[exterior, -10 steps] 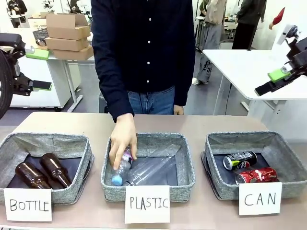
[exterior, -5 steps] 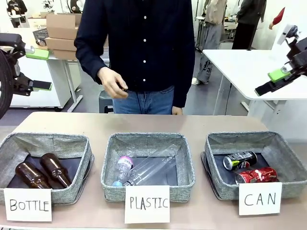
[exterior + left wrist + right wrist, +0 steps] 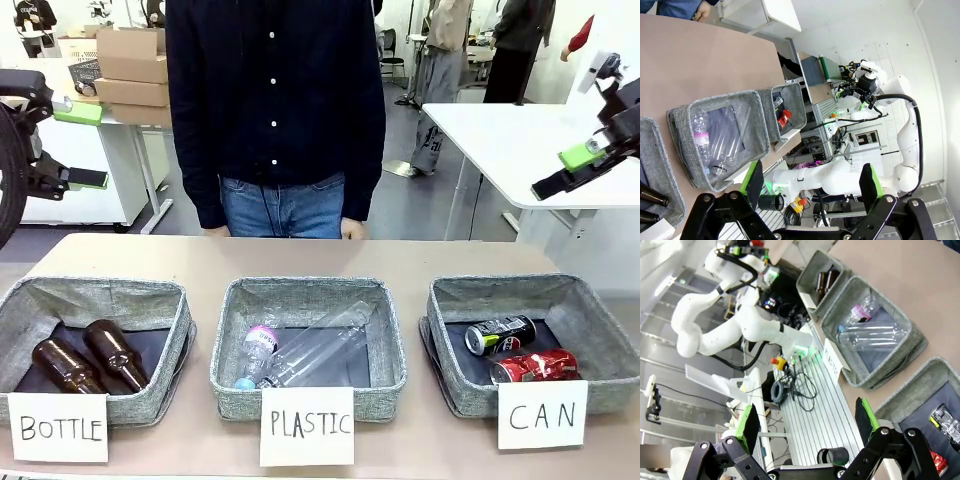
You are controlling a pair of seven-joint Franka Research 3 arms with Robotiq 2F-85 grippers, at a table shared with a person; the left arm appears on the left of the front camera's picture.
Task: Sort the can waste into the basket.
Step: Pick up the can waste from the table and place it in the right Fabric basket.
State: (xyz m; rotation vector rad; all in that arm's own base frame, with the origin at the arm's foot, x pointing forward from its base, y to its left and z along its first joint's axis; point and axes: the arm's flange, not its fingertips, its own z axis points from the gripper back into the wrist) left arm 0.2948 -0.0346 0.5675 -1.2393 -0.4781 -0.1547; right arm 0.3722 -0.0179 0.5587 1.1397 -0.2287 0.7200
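The red can (image 3: pixel 535 366) and the black and silver can (image 3: pixel 500 334) lie side by side inside the grey basket (image 3: pixel 600 318) carded "CAN" at the table's right. Both arms are raised well clear of the table. My left gripper (image 3: pixel 85 145) hangs at the far left, and my right gripper (image 3: pixel 575 168) is raised at the far right. In the left wrist view the left gripper (image 3: pixel 811 180) is open and holds nothing, and the can basket (image 3: pixel 796 95) is far off. The right gripper (image 3: pixel 807 421) is likewise open, with the black can (image 3: pixel 942 420) at the picture's right edge.
The "PLASTIC" basket (image 3: pixel 308 293) in the middle holds clear bottles (image 3: pixel 310 352). The "BOTTLE" basket (image 3: pixel 95 293) on the left holds two brown bottles (image 3: pixel 115 355). A person (image 3: pixel 275 100) stands at the far side, arms down. A white table (image 3: pixel 510 140) stands behind on the right.
The person's hand left a clear bottle in the plastic basket, drew back and now hangs down. Neither arm has moved, and the cans lie as before.
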